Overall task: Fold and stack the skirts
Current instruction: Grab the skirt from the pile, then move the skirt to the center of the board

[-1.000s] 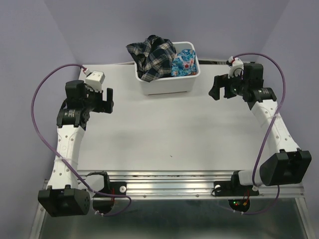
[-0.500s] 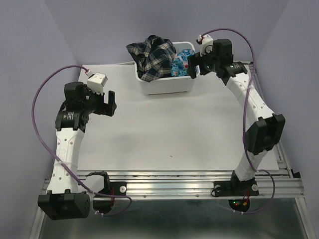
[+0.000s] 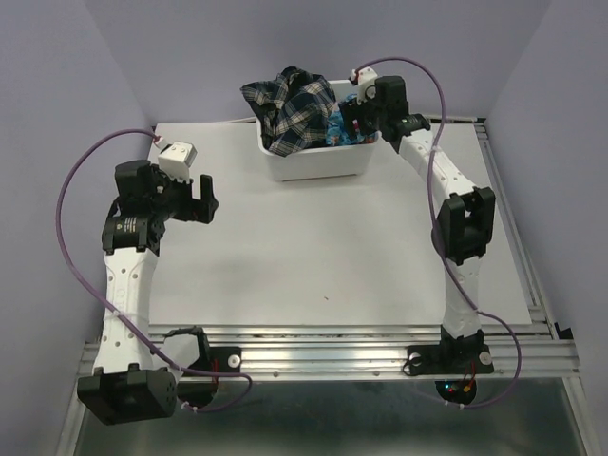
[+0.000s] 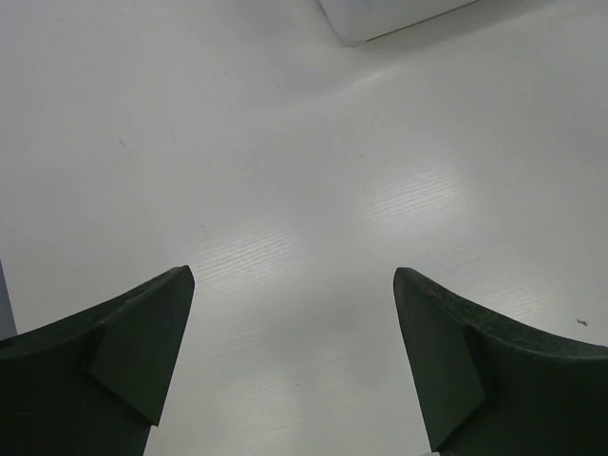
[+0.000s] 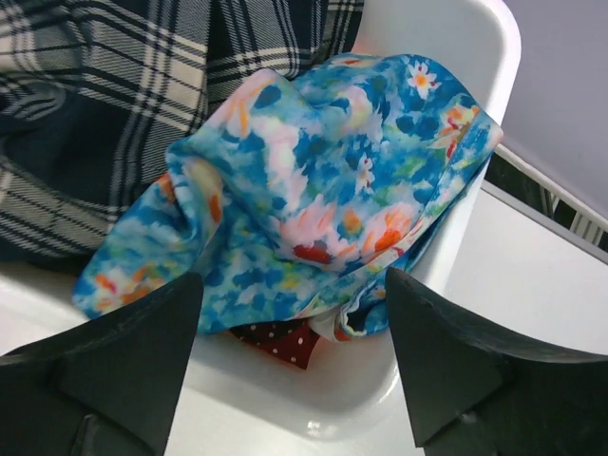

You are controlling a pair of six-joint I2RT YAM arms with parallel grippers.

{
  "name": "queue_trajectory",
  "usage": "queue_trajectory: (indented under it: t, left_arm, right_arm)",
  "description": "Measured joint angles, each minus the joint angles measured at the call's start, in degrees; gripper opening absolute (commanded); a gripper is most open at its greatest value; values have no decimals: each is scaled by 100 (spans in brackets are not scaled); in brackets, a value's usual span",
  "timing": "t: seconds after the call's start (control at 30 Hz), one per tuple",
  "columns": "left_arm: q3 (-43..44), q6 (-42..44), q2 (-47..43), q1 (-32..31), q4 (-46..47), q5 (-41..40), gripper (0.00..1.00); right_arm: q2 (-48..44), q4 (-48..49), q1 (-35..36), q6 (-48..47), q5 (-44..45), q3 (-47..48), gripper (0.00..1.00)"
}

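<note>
Right gripper [image 5: 290,285]: jaws closing, empty, over blue skirt [image 5: 323,180].
Plaid skirt [image 5: 114,95]: at 10 o'clock, same bin [image 5: 475,38].
Left gripper [image 4: 294,275]: jaws spread wide, empty.

The left gripper [image 4: 294,285], its two dark, wedge-shaped fingers [image 4: 133,332] spread wide, hangs above a matte white tabletop [image 4: 285,142] marked by a soft patch of glare. The rounded corner of a white plastic bin [image 4: 380,14] shows at the top edge.

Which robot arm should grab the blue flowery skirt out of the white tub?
Right, probably. The right gripper is closing just above the blue flowery skirt in the white tub. The left gripper is over the table, away from the tub.
</note>
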Motion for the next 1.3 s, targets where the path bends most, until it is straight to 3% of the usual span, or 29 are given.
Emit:
queue_trajectory:
  t: [0.23,0.3,0.33,0.37,0.5,0.87,1.3]
  left_arm:
    - [-170,-79,-125,162,9,20,99]
    - [-212,-90,-197,184,22,22,99]
    - [-236,-103,-229,195,28,24,99]
    - [-243,-111,-249,219,17,28,99]
    - [-245,-168,-254,267,26,111,99]
    - [-238,-258,-146,302,48,363,99]
    - [236,-273,197,302,236,1023,98]
  right_arm:
    - [557,485,-2,-94,118,4,64]
    - [671,551,0,-151,155,4,51]
    - [695,564,0,-188,168,4,36]
    - [715,599,0,-212,181,4,28]
    - [730,739,-2,-328,247,28,2]
    - [358,562,-2,-243,144,378,1]
    - [-2068,415,-2,365,-546,791,1]
